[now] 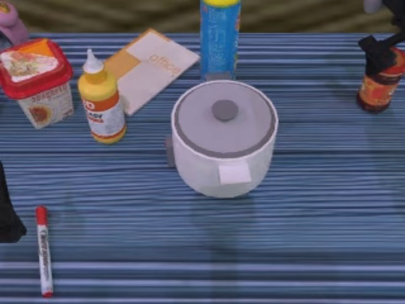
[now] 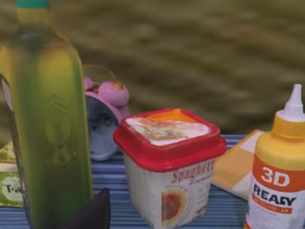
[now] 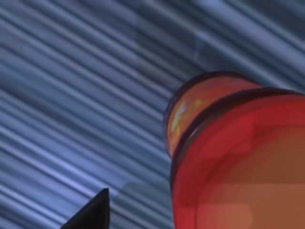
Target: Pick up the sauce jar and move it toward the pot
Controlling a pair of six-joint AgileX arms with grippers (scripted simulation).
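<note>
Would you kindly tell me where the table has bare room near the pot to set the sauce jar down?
Bare table lies between the pot and the sauce jar, and across the front from the red marker rightward. It is crowded behind and left of the pot: blue can, booklet, yellow bottle, red-lidded tub.
</note>
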